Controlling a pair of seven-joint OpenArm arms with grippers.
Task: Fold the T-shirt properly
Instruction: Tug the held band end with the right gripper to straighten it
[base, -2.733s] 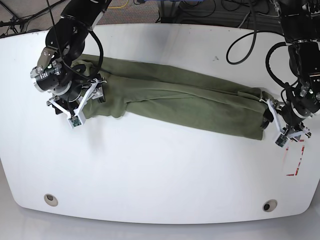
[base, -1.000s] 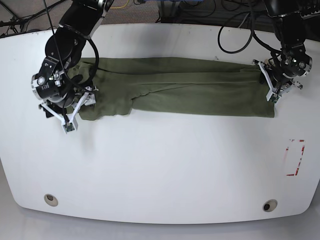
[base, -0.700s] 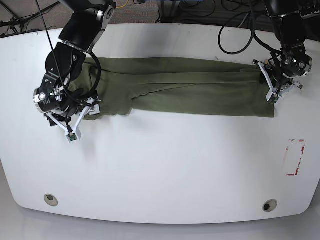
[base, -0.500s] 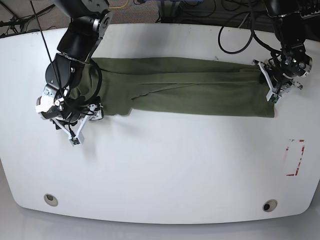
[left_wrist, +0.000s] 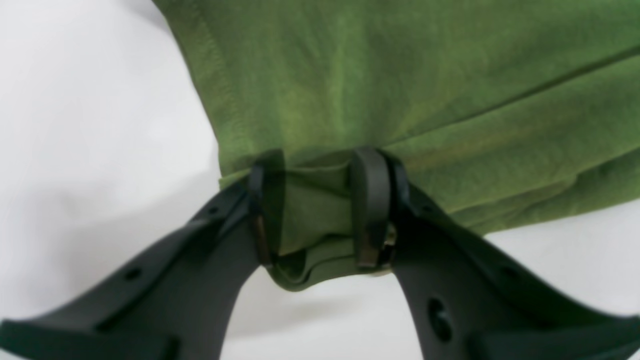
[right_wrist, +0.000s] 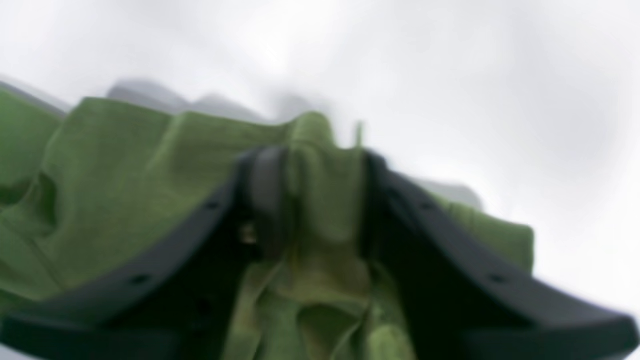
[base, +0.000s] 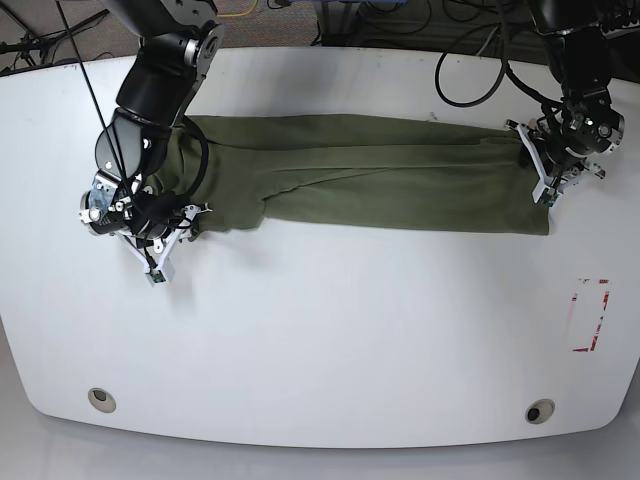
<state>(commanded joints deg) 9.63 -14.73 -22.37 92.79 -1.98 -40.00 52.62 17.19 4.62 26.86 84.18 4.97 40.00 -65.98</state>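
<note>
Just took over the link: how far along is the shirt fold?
Done: the T-shirt lies as a long, narrow, layered band across the table. In hand: nothing yet; the left gripper and right gripper are each open over cloth at opposite ends. Left: bringing the ends together into a compact fold.
</note>
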